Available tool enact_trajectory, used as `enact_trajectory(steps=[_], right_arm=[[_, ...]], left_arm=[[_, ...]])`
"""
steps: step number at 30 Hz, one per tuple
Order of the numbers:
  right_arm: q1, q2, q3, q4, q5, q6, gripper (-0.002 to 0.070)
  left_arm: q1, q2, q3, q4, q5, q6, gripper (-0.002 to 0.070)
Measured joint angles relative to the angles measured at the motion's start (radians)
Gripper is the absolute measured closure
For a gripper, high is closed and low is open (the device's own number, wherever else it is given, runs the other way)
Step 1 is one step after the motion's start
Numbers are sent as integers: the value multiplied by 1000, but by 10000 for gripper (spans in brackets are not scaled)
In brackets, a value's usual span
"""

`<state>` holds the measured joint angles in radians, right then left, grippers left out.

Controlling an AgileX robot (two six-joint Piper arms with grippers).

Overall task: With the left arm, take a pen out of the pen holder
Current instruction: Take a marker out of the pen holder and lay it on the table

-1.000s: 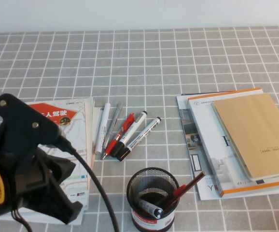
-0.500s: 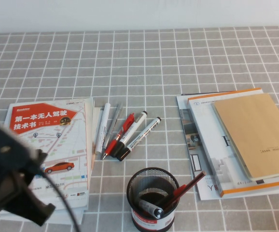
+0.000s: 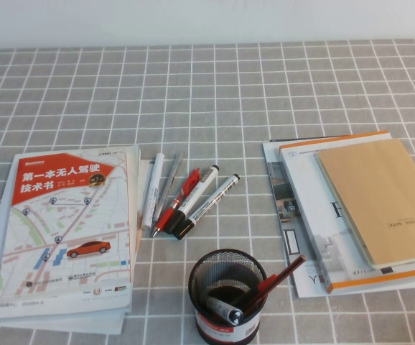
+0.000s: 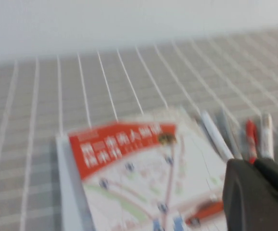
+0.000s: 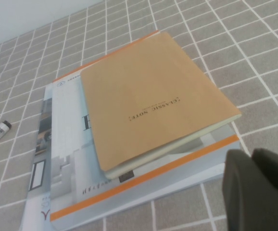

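- Presently, the left gripper (image 4: 254, 166) sits at the near left, out of the high view, above the near edge of the red-covered book (image 3: 64, 215); its fingers are pressed together and pinch nothing.
- Book cover title, white on red, reads "第一本无人驾驶技术书"; the smaller print below the map and car graphic is not legible.
- Five loose pens (image 3: 181, 194) lie side by side on the table, just right of the book and beyond the pen holder (image 3: 225, 298). Their barrel labels are too small to read.
- Pen holder, black mesh, stands upright at near centre. A red pen (image 3: 276, 282) and a dark pen (image 3: 225, 310) lean inside.
- Assessment: no pen is in hand, and whether any loose pen came from the holder cannot be established. If not, reach, grip and lift all remain.
- Tan notebook (image 3: 380, 198), on top of an orange-edged booklet (image 3: 301, 215) at right, reads "CLASSIC NOTE".
- Right gripper (image 5: 252, 156) hovers over the near right of that stack, fingers apparently together, empty.
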<state>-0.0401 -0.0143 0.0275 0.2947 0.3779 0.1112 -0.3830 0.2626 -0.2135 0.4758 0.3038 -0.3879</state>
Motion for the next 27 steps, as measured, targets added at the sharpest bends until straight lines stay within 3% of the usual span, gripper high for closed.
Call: enact_trajectory(steps=[3,6,16,27], right_arm=[[0,0,0,0,0,0,689],[0,0,0,0,0,0,689],[0,0,0,0,0,0,689],[0,0,0,0,0,0,689]], left_arm=[[121,-117,77,-153,-137,209,677],[200,-222,139,-245,-233,319,677],[442,-272,232,-383,-257,370,677],[472,-274,237,-452,-41,388,677]])
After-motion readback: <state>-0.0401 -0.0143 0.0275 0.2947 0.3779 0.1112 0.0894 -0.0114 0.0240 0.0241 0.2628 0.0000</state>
